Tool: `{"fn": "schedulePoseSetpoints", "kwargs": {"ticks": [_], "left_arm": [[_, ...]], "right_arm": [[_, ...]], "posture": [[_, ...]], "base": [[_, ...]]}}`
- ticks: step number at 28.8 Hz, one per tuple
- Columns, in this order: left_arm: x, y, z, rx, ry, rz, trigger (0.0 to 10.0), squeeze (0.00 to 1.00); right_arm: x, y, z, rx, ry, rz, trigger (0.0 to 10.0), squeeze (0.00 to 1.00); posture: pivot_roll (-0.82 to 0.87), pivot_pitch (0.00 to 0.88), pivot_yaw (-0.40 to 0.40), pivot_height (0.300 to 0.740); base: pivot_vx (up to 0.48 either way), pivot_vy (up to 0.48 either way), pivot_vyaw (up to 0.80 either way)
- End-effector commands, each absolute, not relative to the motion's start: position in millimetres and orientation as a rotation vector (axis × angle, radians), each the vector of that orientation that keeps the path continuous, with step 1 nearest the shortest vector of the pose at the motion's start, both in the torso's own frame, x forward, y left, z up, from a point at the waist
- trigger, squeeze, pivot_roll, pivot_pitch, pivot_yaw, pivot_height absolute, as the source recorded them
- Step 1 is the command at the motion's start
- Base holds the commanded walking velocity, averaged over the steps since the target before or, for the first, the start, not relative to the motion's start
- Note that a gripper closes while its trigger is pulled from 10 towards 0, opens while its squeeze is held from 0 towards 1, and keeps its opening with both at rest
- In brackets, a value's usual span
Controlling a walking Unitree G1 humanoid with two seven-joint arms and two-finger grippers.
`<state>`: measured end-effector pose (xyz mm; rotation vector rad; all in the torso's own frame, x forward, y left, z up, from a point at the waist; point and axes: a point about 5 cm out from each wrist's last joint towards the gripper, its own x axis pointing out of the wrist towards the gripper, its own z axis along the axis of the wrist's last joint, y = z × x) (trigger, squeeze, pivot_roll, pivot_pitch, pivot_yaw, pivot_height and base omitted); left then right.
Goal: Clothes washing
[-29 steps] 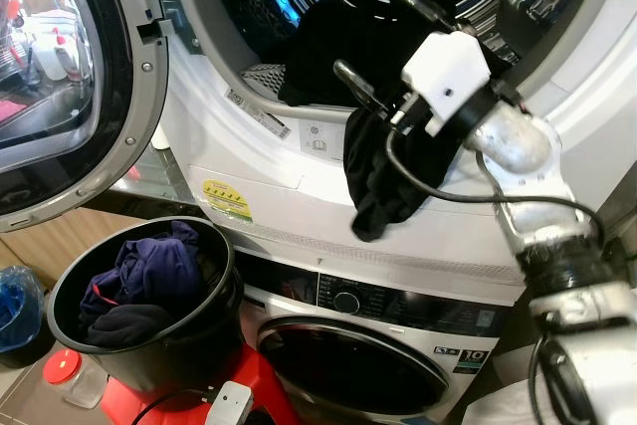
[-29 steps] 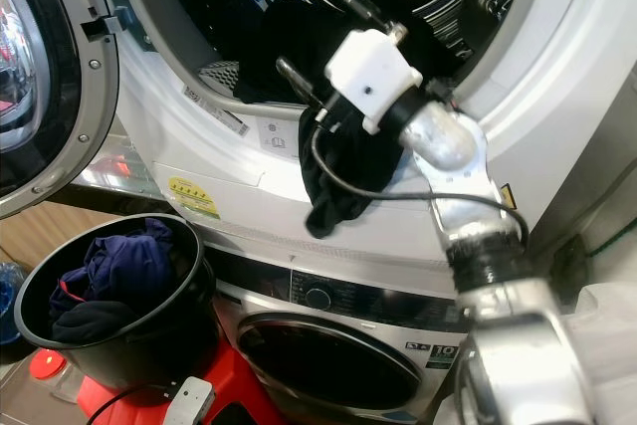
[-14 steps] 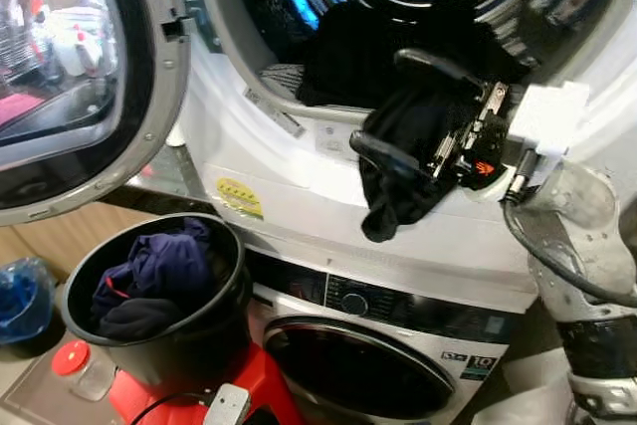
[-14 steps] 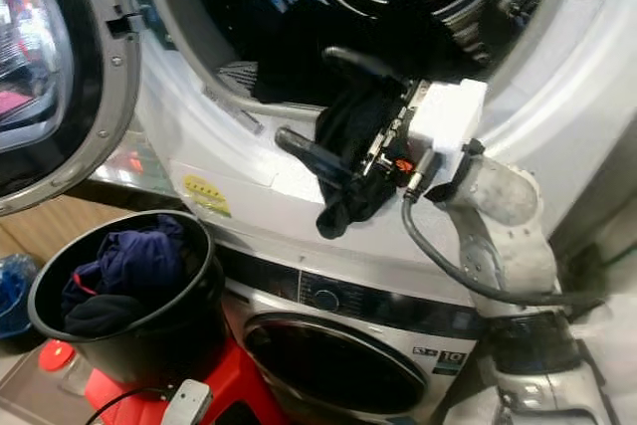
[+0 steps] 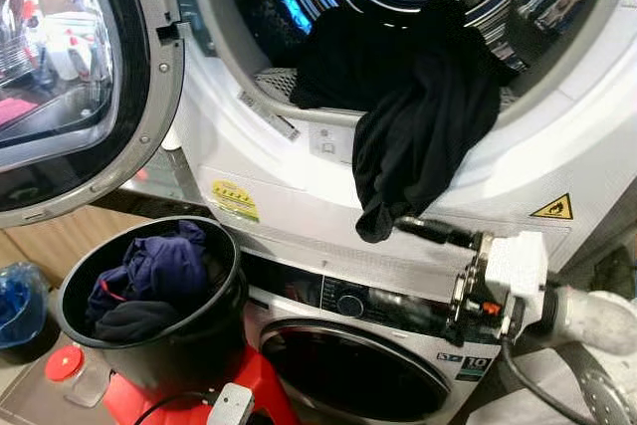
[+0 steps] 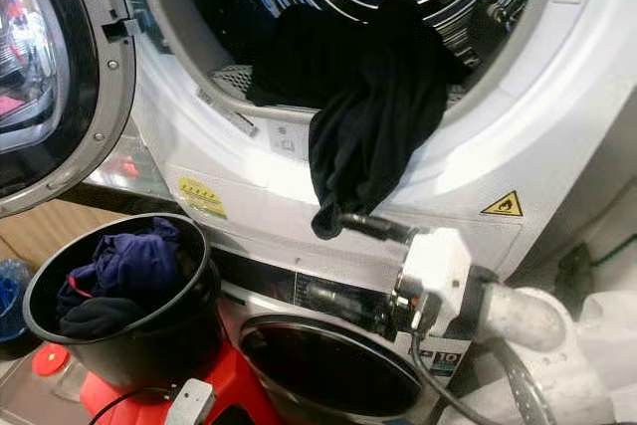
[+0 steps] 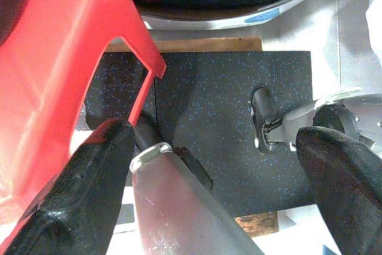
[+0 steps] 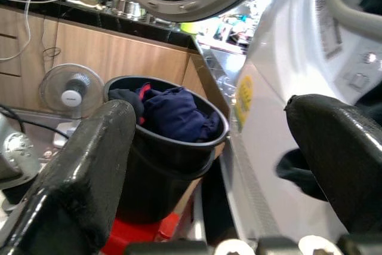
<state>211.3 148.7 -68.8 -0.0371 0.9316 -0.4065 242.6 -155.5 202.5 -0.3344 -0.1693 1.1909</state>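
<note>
- Left eye view: your right tool point(image 5: 423, 271) has let go and dropped below the drum opening point(image 5: 418, 7); its fingers are spread wide, holding nothing.
- The black garment point(image 5: 418, 136) now hangs over the opening's lower rim, half inside; push it deeper.
- The black bucket point(image 5: 199, 340) still holds dark clothes point(image 5: 159, 271).
- Your left tool point(image 7: 215, 165) hangs idle, open and empty.

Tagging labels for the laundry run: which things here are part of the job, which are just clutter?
Job:
- black garment draped over the open dryer's rim
- black bucket holding dark blue clothes
- lower washing machine
- right hand, open, below the garment's hem

Clutter:
- red stool
- desk fan
- blue bag
</note>
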Motion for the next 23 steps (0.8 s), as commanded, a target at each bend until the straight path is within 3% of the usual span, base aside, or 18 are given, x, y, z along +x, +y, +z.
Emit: {"fn": "schedulePoseSetpoints", "kwargs": {"ticks": [1,9,23], "left_arm": [[208,155,-71,-0.029,0.948,-0.384,10.0,0.0],[209,155,-70,-0.039,0.944,-0.372,10.0,0.0],[210,155,-70,-0.046,0.939,-0.366,10.0,0.0]], "right_arm": [[242,-150,195,-0.363,-0.127,1.187,10.0,0.0],[270,-154,181,-0.466,-0.051,0.898,10.0,0.0],[284,-133,182,-0.442,-0.097,0.795,10.0,0.0]], "posture": [[-0.13,0.034,0.087,0.74],[-0.12,0.04,0.085,0.74],[-0.12,0.041,0.087,0.74]], "base": [[0.0,0.0,0.0],[0.0,0.0,0.0],[0.0,0.0,0.0]]}}
